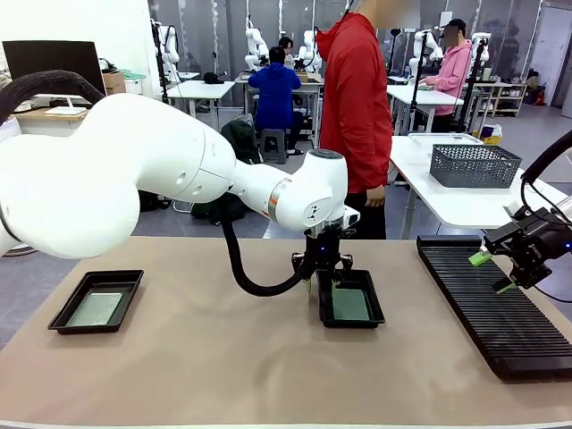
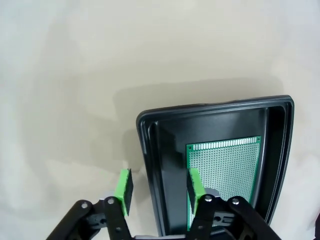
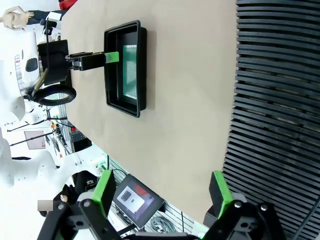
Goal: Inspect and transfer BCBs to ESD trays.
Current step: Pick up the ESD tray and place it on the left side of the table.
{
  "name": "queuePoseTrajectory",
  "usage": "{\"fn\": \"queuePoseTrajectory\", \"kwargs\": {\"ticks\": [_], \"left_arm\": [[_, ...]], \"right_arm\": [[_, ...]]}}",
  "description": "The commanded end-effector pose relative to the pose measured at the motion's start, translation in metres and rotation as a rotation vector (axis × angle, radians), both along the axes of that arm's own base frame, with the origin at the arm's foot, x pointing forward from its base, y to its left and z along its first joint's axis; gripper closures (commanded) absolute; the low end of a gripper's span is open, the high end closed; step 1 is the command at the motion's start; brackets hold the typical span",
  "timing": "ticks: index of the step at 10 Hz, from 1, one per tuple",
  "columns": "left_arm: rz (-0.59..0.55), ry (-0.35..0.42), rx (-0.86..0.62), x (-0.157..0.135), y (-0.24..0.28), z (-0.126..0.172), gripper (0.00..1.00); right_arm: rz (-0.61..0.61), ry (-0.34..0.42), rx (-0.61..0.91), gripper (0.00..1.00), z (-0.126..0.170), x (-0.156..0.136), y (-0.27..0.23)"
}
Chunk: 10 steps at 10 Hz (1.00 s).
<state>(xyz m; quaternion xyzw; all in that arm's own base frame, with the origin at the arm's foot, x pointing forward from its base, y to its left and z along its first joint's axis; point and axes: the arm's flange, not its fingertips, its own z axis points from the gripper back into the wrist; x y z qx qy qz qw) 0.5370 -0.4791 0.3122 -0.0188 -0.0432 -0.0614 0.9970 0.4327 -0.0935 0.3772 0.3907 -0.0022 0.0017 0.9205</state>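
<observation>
Two black ESD trays lie on the tan table. The left tray (image 1: 67, 313) holds a pale BCB (image 1: 96, 308). The middle tray (image 1: 375, 308) (image 2: 215, 107) (image 3: 142, 65) holds a green BCB (image 1: 350, 304) (image 2: 230, 160) (image 3: 130, 70). My left gripper (image 1: 322, 284) (image 2: 159, 190) is down at the middle tray's left rim. One green finger is outside the wall and the other is inside, over the board's edge. The jaws are apart, with a gap showing on both sides of the rim. My right gripper (image 1: 493, 271) (image 3: 162, 192) hangs open over the rack, holding nothing.
A long black ribbed rack (image 1: 492, 313) (image 3: 275, 100) lies along the right side of the table. A grey mesh basket (image 1: 474, 165) stands on a white table behind it. A person in red (image 1: 357, 98) stands at the far edge, just behind the middle tray.
</observation>
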Motion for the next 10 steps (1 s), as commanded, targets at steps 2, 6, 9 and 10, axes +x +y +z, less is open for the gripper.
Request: {"fn": "queuePoseTrajectory", "kwargs": {"ticks": [2,6,9,10], "left_arm": [[-0.01,0.013,-0.015,0.0009,0.0083,-0.0009,0.66],[-0.011,0.012,-0.019,0.0004,0.0114,0.0011,1.0],[-0.005,0.018,-0.02,0.0018,0.0139,0.0012,1.0],[-0.003,0.016,-0.023,0.0021,0.0143,0.0014,1.0]], "right_arm": [[-0.004,-0.003,0.0,0.0,0.0013,-0.0028,0.001],[-0.004,-0.003,0.0,0.0,0.0013,-0.0028,0.001],[-0.004,-0.003,0.0,0.0,0.0013,-0.0028,0.001],[-0.004,-0.003,0.0,0.0,0.0013,-0.0028,0.001]]}}
